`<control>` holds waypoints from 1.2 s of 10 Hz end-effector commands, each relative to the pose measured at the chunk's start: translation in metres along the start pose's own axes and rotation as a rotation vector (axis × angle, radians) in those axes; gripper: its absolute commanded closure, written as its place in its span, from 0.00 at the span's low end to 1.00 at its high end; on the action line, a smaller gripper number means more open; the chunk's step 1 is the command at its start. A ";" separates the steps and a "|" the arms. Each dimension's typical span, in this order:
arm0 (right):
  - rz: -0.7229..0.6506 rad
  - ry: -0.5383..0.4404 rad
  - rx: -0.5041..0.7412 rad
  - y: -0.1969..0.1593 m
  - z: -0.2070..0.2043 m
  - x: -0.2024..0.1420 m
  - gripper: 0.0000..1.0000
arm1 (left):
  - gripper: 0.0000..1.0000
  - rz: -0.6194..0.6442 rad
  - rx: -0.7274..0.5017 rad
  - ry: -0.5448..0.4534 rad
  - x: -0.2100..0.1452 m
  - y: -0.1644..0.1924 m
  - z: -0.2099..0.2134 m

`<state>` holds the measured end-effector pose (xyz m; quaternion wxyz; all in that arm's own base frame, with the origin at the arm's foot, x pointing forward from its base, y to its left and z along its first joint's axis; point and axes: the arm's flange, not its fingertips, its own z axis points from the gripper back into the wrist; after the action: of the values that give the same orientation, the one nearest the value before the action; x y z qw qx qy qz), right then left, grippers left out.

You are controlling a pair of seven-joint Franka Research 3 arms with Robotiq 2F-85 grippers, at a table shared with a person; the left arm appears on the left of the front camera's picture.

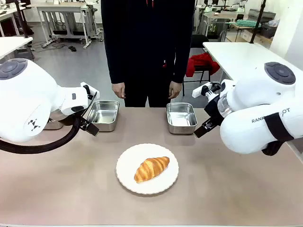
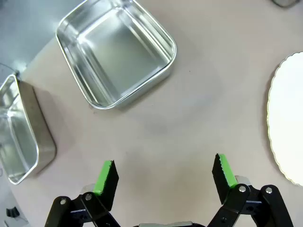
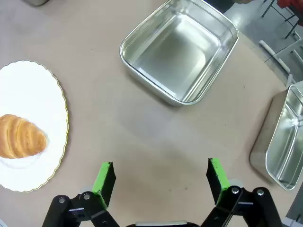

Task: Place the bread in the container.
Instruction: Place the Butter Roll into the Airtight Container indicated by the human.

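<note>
The left gripper [image 2: 165, 172] hangs over bare tabletop beyond the white plate [image 1: 127, 164] and to its left. Its green-padded jaws are spread wide and hold nothing. The right gripper [image 3: 161, 177] hangs beyond the plate and to its right, equally wide and empty. The bread [image 1: 151, 169], a golden croissant, lies in the middle of the plate, well apart from both grippers.

Beyond the plate stand two empty steel pans, the left pan [image 1: 103, 113] and the right pan [image 1: 181, 117]. An outer left pan [image 2: 19, 132] and an outer right pan [image 3: 284, 142] sit farther out. Which one is the container cannot be told.

Bare table [image 1: 57, 189], matte beige, lies all around the plate's scalloped edge and between it and each pan. A person [image 1: 147, 47] in dark clothes stands at the far edge beyond the plate, hands hanging. Behind are white tables and a grey floor.
</note>
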<state>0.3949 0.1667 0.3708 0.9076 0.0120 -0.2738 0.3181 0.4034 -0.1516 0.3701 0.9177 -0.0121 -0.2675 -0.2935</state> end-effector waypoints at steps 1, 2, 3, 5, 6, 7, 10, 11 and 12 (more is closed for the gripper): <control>0.000 0.000 0.000 0.000 0.000 0.000 0.00 | 0.00 0.000 0.000 0.000 0.000 0.000 0.000; 0.000 0.000 0.000 0.000 0.000 0.000 0.00 | 0.00 0.000 0.000 0.000 0.000 0.000 0.000; 0.000 0.000 0.000 0.000 0.000 0.000 0.00 | 0.00 0.000 0.000 0.000 0.000 0.000 0.000; 0.000 0.000 0.000 0.000 0.000 0.000 0.00 | 0.00 0.000 0.000 0.000 0.000 0.000 0.000; 0.000 0.000 0.000 0.000 0.000 0.000 0.00 | 0.00 0.000 0.000 0.000 0.000 0.000 0.000; 0.000 0.000 0.000 0.000 0.000 0.000 0.00 | 0.00 0.000 0.000 0.000 0.000 0.000 0.000; 0.001 0.000 0.000 0.000 0.000 0.000 0.00 | 0.00 -0.032 -0.081 -0.041 0.011 0.012 0.014; 0.011 0.005 0.072 -0.026 0.013 0.030 0.00 | 0.00 -0.013 -0.171 -0.047 0.029 0.034 0.028; 0.000 -0.006 0.117 -0.053 0.033 0.051 0.00 | 0.00 0.010 -0.200 -0.052 0.047 0.061 0.046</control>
<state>0.4157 0.1662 0.3992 0.9083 0.0321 -0.2692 0.3186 0.4195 -0.1526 0.4140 0.9075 -0.0796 -0.2744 -0.3079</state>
